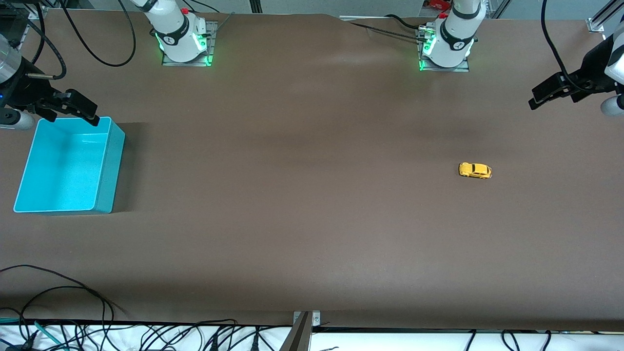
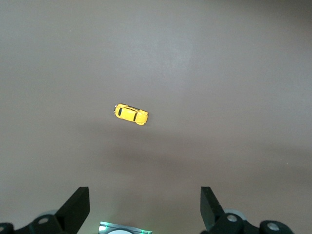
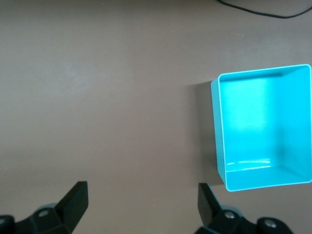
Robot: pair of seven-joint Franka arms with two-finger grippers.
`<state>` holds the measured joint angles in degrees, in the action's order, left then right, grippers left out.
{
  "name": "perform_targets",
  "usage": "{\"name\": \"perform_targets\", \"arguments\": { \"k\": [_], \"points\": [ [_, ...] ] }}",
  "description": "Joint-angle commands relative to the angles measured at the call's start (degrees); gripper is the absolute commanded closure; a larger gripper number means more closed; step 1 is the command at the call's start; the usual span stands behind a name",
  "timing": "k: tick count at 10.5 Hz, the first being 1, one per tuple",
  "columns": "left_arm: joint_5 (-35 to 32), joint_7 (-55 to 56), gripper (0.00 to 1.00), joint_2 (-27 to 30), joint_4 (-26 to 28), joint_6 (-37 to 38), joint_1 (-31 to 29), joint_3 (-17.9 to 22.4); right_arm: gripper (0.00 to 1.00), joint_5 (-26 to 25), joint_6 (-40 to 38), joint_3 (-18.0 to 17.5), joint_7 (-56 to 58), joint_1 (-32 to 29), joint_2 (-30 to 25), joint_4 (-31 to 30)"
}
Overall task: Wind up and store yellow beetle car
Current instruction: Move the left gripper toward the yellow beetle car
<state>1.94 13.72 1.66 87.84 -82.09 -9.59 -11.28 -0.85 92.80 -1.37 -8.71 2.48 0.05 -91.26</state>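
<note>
Both claws hang wide apart and empty: left gripper (image 2: 145, 207) up over the table's left-arm end, right gripper (image 3: 142, 204) waiting by the turquoise bin (image 1: 105, 165). I see the yellow beetle car (image 1: 475, 170) on bare tabletop, well apart from the bin. It looks light, hard and slick; I'd pinch across its doors.

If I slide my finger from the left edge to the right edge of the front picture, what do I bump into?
right gripper → turquoise bin → yellow beetle car → left gripper
</note>
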Motion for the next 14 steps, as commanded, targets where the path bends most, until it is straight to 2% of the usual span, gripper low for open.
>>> {"name": "perform_targets", "arguments": {
  "k": [1, 14],
  "points": [
    [0.08, -0.53, 0.00, 0.45, -0.04, 0.80, 3.53, 3.98, 0.00, 0.94, -1.30, 0.06, 0.09, 0.07, -0.40, 0.91],
    [0.08, -0.09, 0.00, 0.10, -0.47, 0.62, 1.77, 4.07, 0.00, 0.76, -2.53, 0.06, 0.18, 0.07, -0.40, 0.91]
  ]
}}
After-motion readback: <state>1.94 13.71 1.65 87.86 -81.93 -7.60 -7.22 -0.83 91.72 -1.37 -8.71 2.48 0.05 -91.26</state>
